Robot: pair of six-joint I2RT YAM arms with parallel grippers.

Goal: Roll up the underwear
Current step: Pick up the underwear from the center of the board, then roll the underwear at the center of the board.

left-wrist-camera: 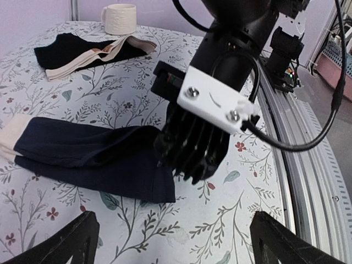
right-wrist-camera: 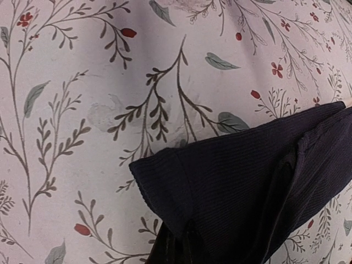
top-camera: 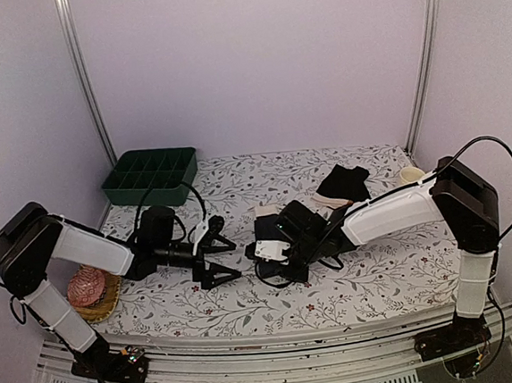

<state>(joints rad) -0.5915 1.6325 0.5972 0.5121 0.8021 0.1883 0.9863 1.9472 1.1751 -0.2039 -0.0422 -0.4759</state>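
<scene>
Underwear (left-wrist-camera: 93, 154) in downturned right jaws

Finely ribbed matt dark cloth: underwear (right-wrist-camera: 247, 181). Smooth matt floral-printed sheet: table cover (right-wrist-camera: 82, 82).

- I see the table (top-camera: 397, 269), its white top printed with leafy sprigs and small red flowers.
- Behind the table stands a plain pale lilac wall (top-camera: 253, 57); matching walls close both sides.
- Two metal uprights (top-camera: 87, 81) rise from the table's far corners.
- An aluminium rail (top-camera: 280, 360) runs along the table's near edge.
- The light is soft and even.
</scene>
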